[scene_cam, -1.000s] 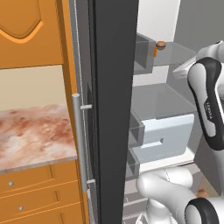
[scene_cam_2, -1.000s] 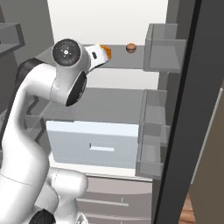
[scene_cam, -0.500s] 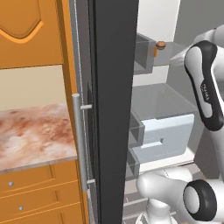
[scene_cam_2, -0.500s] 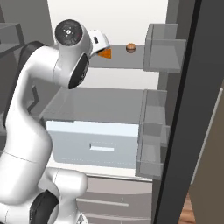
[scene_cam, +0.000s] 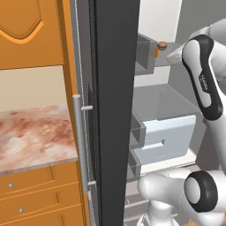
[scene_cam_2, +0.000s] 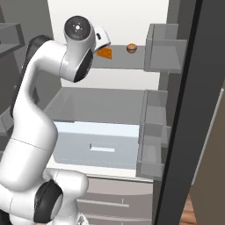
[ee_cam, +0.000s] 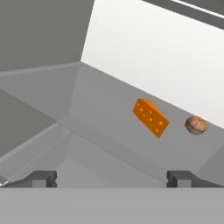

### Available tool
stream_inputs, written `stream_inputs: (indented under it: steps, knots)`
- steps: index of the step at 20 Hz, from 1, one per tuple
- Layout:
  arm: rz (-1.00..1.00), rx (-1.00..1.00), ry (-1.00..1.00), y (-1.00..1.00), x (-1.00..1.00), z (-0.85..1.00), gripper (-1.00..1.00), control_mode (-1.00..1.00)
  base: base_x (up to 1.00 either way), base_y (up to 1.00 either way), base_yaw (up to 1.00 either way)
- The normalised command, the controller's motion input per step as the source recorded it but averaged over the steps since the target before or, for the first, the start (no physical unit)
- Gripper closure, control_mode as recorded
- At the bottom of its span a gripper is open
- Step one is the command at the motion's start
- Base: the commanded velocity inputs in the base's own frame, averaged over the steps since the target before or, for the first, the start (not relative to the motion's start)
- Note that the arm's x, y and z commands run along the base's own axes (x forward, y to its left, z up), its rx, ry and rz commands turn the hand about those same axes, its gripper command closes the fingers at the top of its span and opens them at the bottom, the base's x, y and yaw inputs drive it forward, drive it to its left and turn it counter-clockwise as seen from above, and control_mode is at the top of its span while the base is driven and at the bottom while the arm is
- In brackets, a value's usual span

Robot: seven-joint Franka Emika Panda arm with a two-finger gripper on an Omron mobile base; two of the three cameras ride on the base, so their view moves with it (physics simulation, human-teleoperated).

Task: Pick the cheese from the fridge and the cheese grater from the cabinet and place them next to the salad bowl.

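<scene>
One cheese wedge on fridge shelf, prob light + stiff; we'd pinch its flat sides. Fingers fully open, holding nothing.

A tall dark fridge door stands open, edge-on down the middle, with a long silver handle on its left side. Left of it are an orange cabinet above, a mottled pink stone table, and orange drawers with round knobs below. Right of the door, the pale grey fridge interior shows door bins, a light drawer, and an upper shelf holding a small brown round object. The white arm rises at the right, reaching toward that shelf.
</scene>
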Motion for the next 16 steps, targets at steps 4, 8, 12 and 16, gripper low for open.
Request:
stream_inputs:
  steps: [4, 8, 12, 16]
  knots:
    - [0.03, 0.00, 0.00, 0.01, 0.35, -0.06, -1.00, -1.00, 0.00, 0.00, 0.00]
    - [0.00, 0.00, 0.00, 0.00, 0.38, -0.13, -1.00, -1.00, 0.00, 0.00, 0.00]
    - [0.00, 0.00, 0.00, 0.00, 0.32, -0.02, -1.00, -1.00, 0.00, 0.00, 0.00]
    - [0.00, 0.00, 0.00, 0.00, 0.30, 0.00, -1.00, -1.00, 0.00, 0.00, 0.00]
